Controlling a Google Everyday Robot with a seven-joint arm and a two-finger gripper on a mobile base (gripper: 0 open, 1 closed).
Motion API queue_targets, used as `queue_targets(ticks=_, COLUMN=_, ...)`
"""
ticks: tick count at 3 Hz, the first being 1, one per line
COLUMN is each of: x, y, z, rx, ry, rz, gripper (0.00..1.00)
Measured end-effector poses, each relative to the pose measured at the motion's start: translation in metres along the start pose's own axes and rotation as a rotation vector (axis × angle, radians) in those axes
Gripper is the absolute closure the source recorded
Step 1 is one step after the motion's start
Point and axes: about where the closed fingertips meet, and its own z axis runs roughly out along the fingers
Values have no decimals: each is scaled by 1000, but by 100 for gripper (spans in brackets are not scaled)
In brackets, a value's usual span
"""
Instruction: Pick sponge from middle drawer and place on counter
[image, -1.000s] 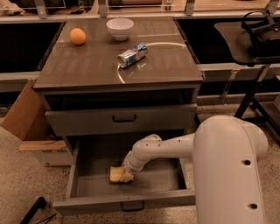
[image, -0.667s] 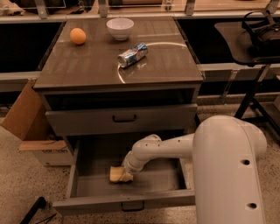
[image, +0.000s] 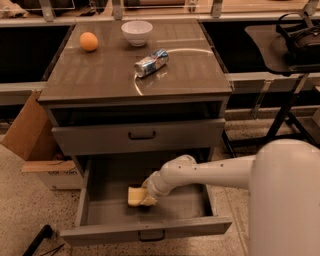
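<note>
One arm (image: 210, 172), white, reaches from the right into the open middle drawer (image: 145, 233), the lowest one, pulled out toward the near side.

Gripper (image: 146, 196): low inside the drawer, left of centre, set against the right edge of the sponge (image: 133, 196). It touches the sponge. It is shut and has a hold on it.

Sponge: pale yellow, held just above the drawer floor, nearer the front panel than the back and well apart from the left wall.

Drawer above (image: 140, 136): closed, dark handle at centre.

Counter (image: 100, 75): three items on top.
- Orange (image: 89, 41) at the far left corner.
- White bowl (image: 137, 32) at the far edge, just right of the orange, upright.
- Can (image: 151, 62) on its side near the middle, lying at an angle, apart from the bowl.

Left of the cabinet, on the floor: a cardboard box (image: 30, 135), flap open, touching or just beside the cabinet side.

Right of the cabinet: a dark side table (image: 272, 45) on black legs, with a dark object on it, too dim to identify.
</note>
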Motion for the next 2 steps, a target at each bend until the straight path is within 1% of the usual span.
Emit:
queue_targets(ticks=1, x=-7, y=-1, z=-47, rx=65, ry=-79, rz=-37, gripper=100)
queue_targets(ticks=2, x=-6, y=-3, z=-90, rx=124, ry=-142, rz=-71, gripper=100)
